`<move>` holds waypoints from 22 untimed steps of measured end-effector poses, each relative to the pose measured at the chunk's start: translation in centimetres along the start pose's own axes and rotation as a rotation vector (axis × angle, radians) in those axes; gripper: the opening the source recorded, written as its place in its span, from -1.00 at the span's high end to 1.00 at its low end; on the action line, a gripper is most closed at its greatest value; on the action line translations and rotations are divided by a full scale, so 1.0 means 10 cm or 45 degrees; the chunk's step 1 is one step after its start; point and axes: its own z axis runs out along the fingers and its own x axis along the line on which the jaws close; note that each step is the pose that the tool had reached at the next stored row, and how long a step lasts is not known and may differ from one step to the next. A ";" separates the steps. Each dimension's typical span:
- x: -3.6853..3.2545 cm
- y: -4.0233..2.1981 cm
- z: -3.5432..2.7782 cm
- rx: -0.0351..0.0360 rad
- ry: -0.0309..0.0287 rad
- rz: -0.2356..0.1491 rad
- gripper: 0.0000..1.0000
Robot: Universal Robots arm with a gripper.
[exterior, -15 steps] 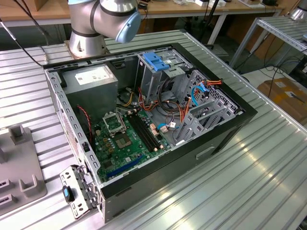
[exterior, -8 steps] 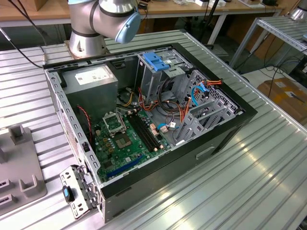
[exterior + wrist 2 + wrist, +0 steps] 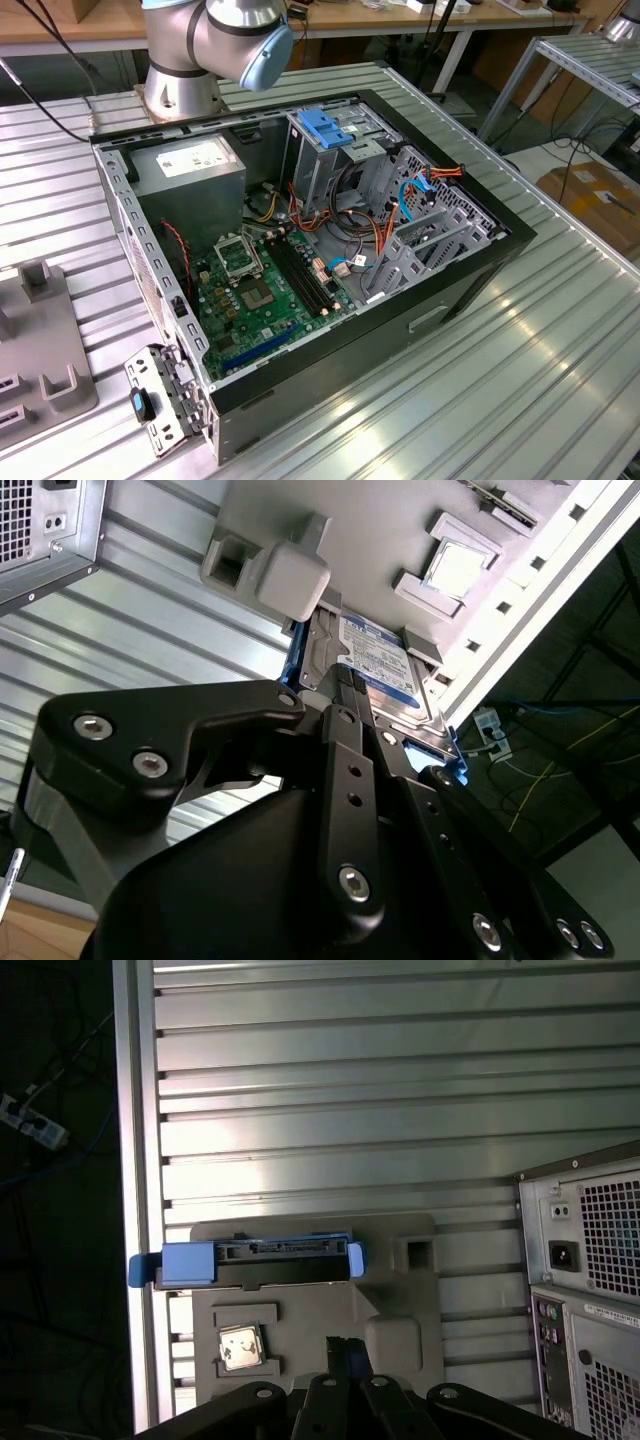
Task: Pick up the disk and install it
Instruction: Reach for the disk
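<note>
Disk [image 3: 255, 1263] stands on edge in a grey holder [image 3: 400, 1300] by the tabletop [image 3: 350, 1110] rim, with the pincer [image 3: 345, 1348] poised close over it; its fingers are together. An off-centre grip could cock the disk and jam it in its slot.

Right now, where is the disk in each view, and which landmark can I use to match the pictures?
Second wrist view: the disk stands on edge in the grey fixture, label toward the camera.
First wrist view: the disk is edge-on, standing in the grey fixture.
Exterior view: the grey fixture lies at the exterior view's left edge.
Shared landmark: the grey fixture.
</note>
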 end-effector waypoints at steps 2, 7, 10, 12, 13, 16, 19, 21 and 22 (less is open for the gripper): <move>0.000 0.000 0.000 0.0000 0.0000 0.000 0.79; 0.002 0.023 0.001 0.0000 0.0000 0.000 0.79; 0.005 0.061 0.003 0.0001 0.0000 0.000 0.79; 0.009 0.112 0.007 0.0000 -0.0001 0.000 0.79; 0.010 0.123 0.008 0.0001 0.0000 0.000 0.79; 0.011 0.125 0.008 0.0000 0.0000 0.000 0.79; 0.010 0.127 0.008 0.0001 0.0000 0.000 0.79; 0.011 0.128 0.008 0.0000 0.0000 0.000 0.79; 0.011 0.128 0.008 0.0000 0.0000 0.000 0.79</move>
